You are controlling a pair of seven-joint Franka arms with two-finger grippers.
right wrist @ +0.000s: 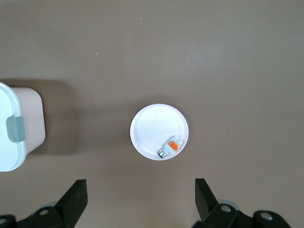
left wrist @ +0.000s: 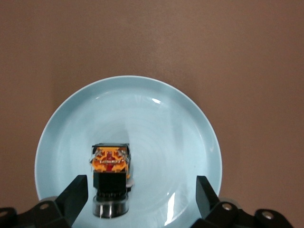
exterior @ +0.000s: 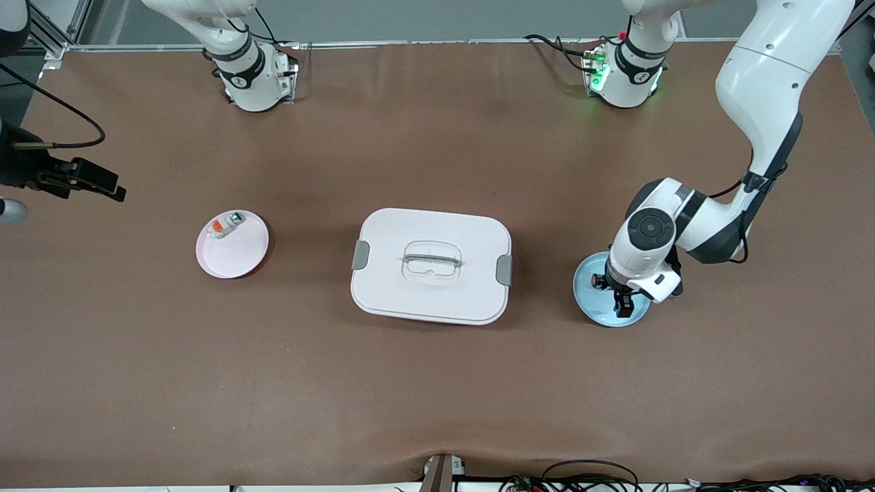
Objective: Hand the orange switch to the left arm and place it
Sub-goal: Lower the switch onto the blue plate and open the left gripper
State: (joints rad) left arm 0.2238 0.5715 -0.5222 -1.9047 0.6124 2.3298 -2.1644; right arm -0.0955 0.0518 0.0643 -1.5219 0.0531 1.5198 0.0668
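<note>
Box [exterior: 431, 265] mid-table between two plates [exterior: 232, 244] [exterior: 610, 290] — orange switch [left wrist: 110, 176] on the left arm's.

Bright, even overhead light; soft shadows, sharp focus.

A round pale blue plate [left wrist: 128, 118] lies on a plain brown table [left wrist: 152, 38]. On the plate stands the orange switch [left wrist: 110, 178], a small black block with an orange patterned top face and a silvery ring at its lower end. It sits near the plate's middle, away from the rim. The left gripper [left wrist: 141, 197] hangs over the middle of the plate with its two black fingers [left wrist: 76, 192] spread wide. The switch sits just beside one finger, apart from both, nothing gripped.
</note>
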